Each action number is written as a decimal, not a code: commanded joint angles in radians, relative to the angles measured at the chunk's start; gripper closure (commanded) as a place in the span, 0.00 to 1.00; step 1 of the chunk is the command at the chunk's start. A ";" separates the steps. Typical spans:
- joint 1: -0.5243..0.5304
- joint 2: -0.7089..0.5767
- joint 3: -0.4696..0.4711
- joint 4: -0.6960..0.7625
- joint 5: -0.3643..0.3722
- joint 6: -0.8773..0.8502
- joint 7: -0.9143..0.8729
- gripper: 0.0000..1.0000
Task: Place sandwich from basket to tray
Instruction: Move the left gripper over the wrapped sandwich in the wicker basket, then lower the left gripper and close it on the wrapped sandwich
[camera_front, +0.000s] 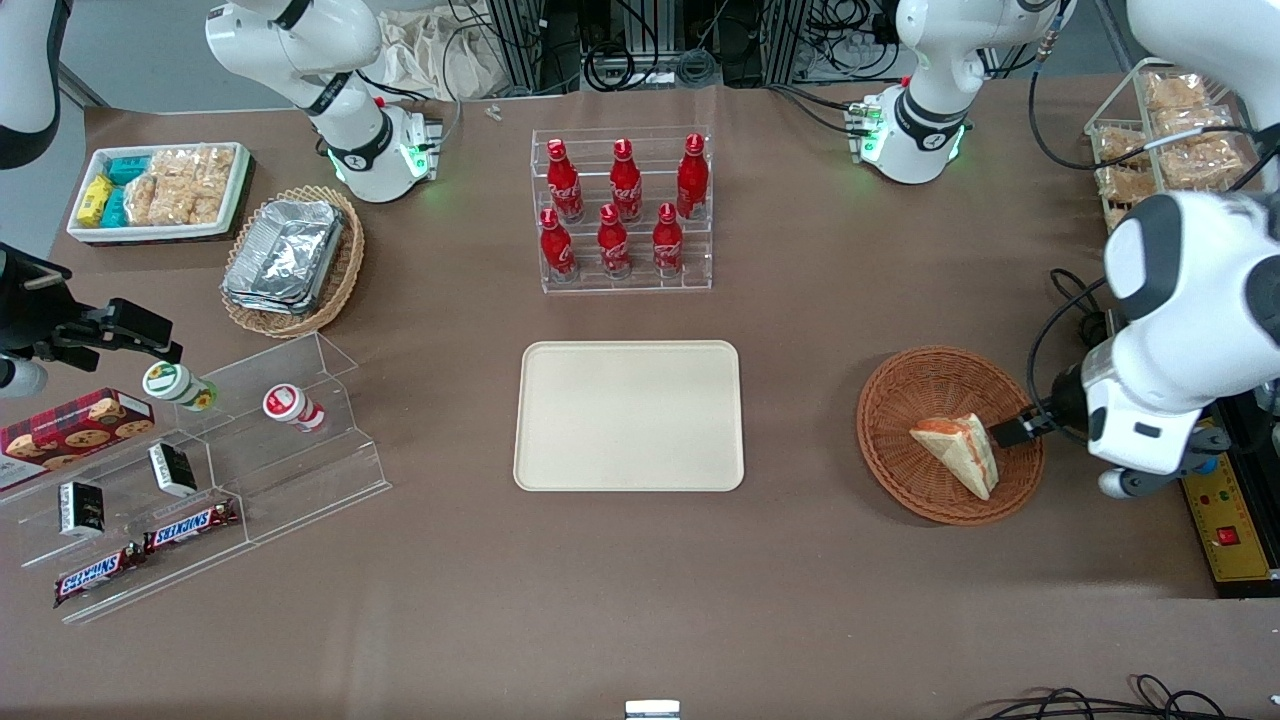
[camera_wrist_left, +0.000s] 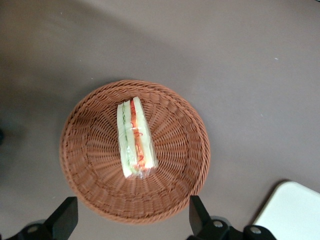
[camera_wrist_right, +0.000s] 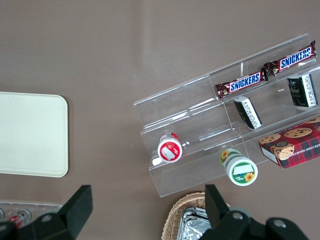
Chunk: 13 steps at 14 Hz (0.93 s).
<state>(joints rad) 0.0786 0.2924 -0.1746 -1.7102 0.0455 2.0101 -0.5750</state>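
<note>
The sandwich (camera_front: 960, 450), a wrapped white-bread wedge, lies in the round reddish-brown wicker basket (camera_front: 885, 420) toward the working arm's end of the table. The left wrist view shows the sandwich (camera_wrist_left: 135, 140) standing on its edge in the middle of the basket (camera_wrist_left: 85, 165), its red, orange and green layers facing up. My gripper (camera_front: 1012, 432) hangs above the basket's rim on the working arm's side. In the wrist view the gripper (camera_wrist_left: 131, 220) is open and holds nothing, with the rim between its black fingers (camera_wrist_left: 197, 215). The cream tray (camera_front: 630, 415) lies flat mid-table, and a corner of the tray (camera_wrist_left: 295, 210) shows beside the basket.
A clear rack of red bottles (camera_front: 622, 215) stands farther from the camera than the tray. Toward the parked arm's end are a stepped acrylic snack stand (camera_front: 200, 470), a tan oval basket of foil containers (camera_front: 290, 255) and a white snack tray (camera_front: 160, 190). A yellow control box (camera_front: 1230, 530) sits beside the working arm.
</note>
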 joint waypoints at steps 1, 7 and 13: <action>0.003 -0.009 0.003 -0.095 0.002 0.087 -0.043 0.00; 0.003 0.065 0.004 -0.155 0.011 0.160 -0.135 0.00; 0.003 0.090 0.009 -0.221 0.024 0.229 -0.132 0.00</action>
<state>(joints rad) 0.0818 0.3909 -0.1681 -1.8877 0.0492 2.1949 -0.6879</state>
